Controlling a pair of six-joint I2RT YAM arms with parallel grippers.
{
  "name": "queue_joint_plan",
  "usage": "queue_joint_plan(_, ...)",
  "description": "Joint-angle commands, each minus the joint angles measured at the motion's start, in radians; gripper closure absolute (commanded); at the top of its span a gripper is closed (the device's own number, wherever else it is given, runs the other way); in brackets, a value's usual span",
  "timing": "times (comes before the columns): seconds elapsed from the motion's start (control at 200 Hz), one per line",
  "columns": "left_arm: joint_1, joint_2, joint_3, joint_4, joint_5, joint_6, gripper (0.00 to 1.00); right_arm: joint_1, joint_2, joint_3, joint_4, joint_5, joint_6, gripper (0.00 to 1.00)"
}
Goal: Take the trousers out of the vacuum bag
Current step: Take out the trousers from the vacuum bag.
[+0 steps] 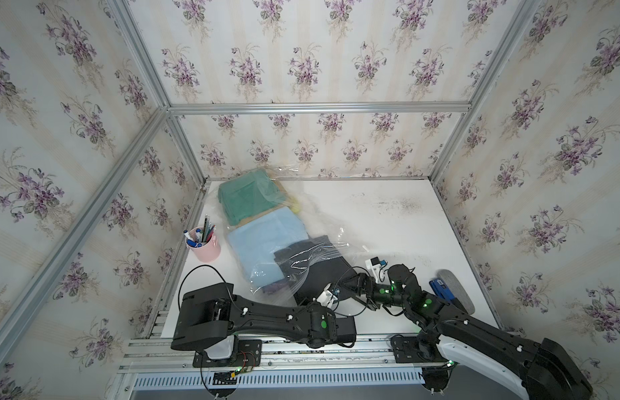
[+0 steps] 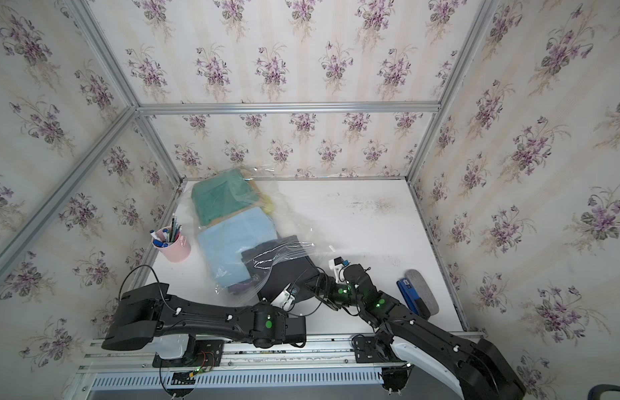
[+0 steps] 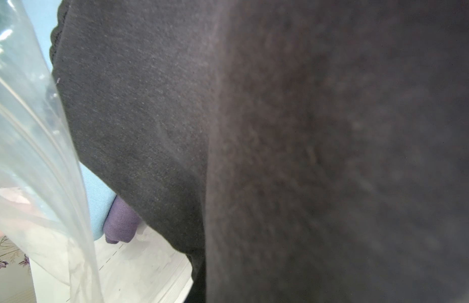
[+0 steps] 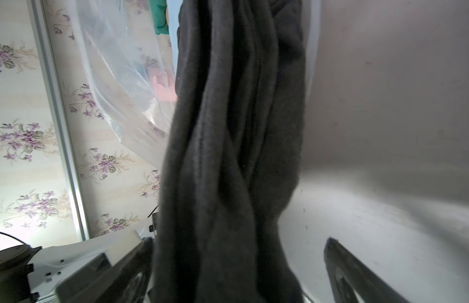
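Charcoal cloth fills most of what I get from my left wrist and a band down the middle of the right one's view: the dark grey trousers lie half out of the vacuum bag, their far part under the plastic lip of its mouth and their near part held up off the white table just outside it. Deeper in the vacuum bag the light blue pair and the teal pair sit folded, with a purple fold peeking out under the blue one right at the mouth. My right gripper stands with its jaws wide apart on either side of the bunched grey legs, pinching nothing; I read that as a let-go or a setup for a fresh bite, not a pull. My left gripper sits at the grey pair's edge farthest from the vacuum bag, but cloth smothers its camera and hides the jaws, so I cannot tell whether they are clamped on the fabric. Since the mouth faces my arms and the grey pair lies on top, it looks like the natural one to draw out first; my worry is the loose plastic dragging along with it.
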Motion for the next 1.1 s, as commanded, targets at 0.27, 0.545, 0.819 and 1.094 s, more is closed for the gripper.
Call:
queue_joint_plan(0.27, 0.0, -0.004, 0.005, 0.02, -0.009, -0.011, 0.96, 0.011, 0.102, 0.01, 0.229, -0.071, 0.073, 0.0)
queue_joint_plan(0.545, -0.004, -0.019, 0.008, 0.01, -0.014, -0.023, 0.97, 0.011, 0.192, 0.033, 0.283, -0.069, 0.074, 0.23)
queue_joint_plan(0.819, -0.025, -0.022, 0.01, 0.009, -0.029, -0.045, 0.98, 0.011, 0.231, 0.072, 0.279, -0.009, 0.064, 0.63)
queue_joint_plan(1.094, -0.044, 0.0, 0.077, -0.03, -0.054, -0.04, 1.0, 0.011, 0.127, 0.129, 0.112, 0.061, -0.004, 0.96)
